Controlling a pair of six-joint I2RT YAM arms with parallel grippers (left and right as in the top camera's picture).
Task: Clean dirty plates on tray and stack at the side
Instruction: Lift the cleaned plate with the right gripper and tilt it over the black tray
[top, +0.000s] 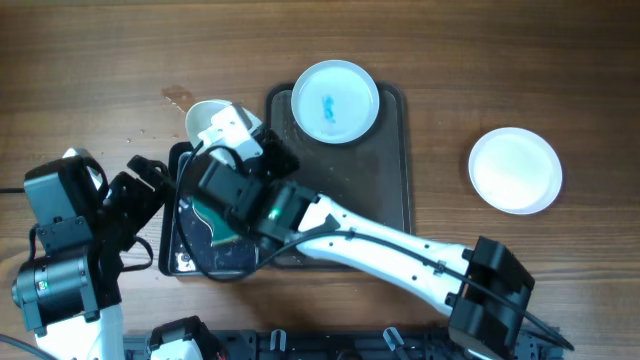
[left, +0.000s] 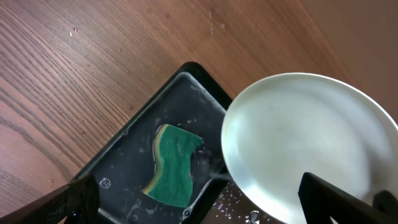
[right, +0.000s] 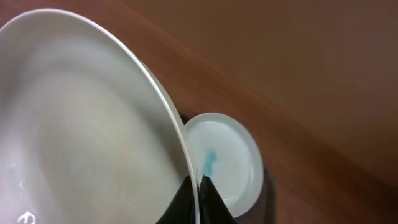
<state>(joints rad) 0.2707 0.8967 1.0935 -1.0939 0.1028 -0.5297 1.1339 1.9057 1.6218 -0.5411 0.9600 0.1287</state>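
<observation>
One plate (top: 212, 122), one thin grip

We hold it by its rim in the right gripper (right: 200, 190), tilted near the sponge (left: 173, 165); a wet rim could slip out. Our left gripper (left: 202, 208) stands wide beside it. A smeared plate (top: 335, 100) sits on the tray (top: 385, 170).

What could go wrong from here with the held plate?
1. The right pincer grips the plate only at its rim. Droplets nearby suggest it is wet, so it may slip.
2. Both arms crowd the sponge basin, and the left pincer could clip the plate.
</observation>
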